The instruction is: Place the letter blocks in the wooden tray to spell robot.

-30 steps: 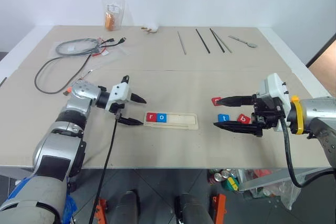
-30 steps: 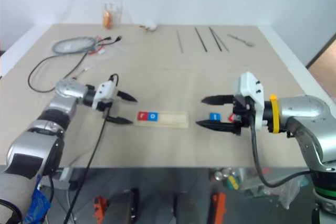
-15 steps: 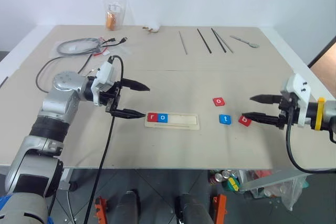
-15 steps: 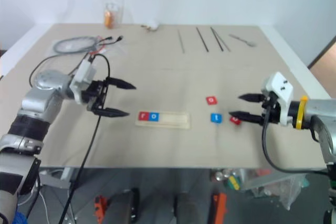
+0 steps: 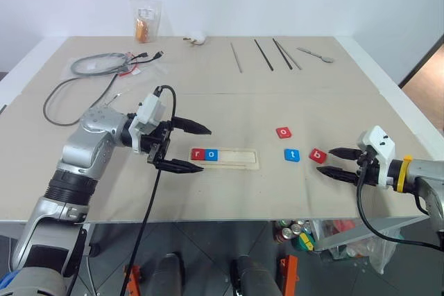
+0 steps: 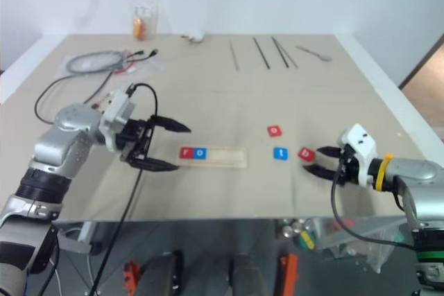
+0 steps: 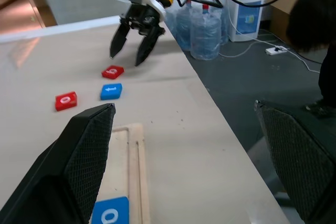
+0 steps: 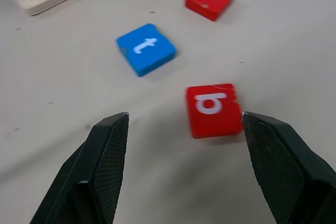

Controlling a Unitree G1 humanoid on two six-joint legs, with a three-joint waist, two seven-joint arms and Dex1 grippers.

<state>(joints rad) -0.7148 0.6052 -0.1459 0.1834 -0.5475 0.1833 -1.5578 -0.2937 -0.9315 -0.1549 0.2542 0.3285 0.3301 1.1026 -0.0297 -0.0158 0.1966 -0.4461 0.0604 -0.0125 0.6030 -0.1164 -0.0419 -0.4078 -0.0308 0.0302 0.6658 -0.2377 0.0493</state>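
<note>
Letter blocks sit in two groups on the bench (image 5: pixel 229 95); at left, the left end effector (image 5: pixel 186 146) hovers empty with fingers spread wide just beside the end of the wooden tray (image 5: pixel 227 157), where a red "r" block (image 5: pixel 198 154) and a blue "o" block (image 5: pixel 211 154) already fill the first two slots; to the right of the tray, apart from it, lie a red "o" block (image 5: pixel 284 132), a blue "t" block (image 5: pixel 292 155) and a red "b" block (image 5: pixel 318 156); at far right the right end effector (image 5: pixel 330 161) is spread wide and empty, its tips just short of the "b", which lies between its fingers in the wrist view. Risks from here, as a judgement: a low, slanting close could push the thin "b" along the bench rather than lift it; a finger could also nudge the neighbouring "t"; an off-centre pinch could tilt the tile and leave it askew in the groove.
</note>
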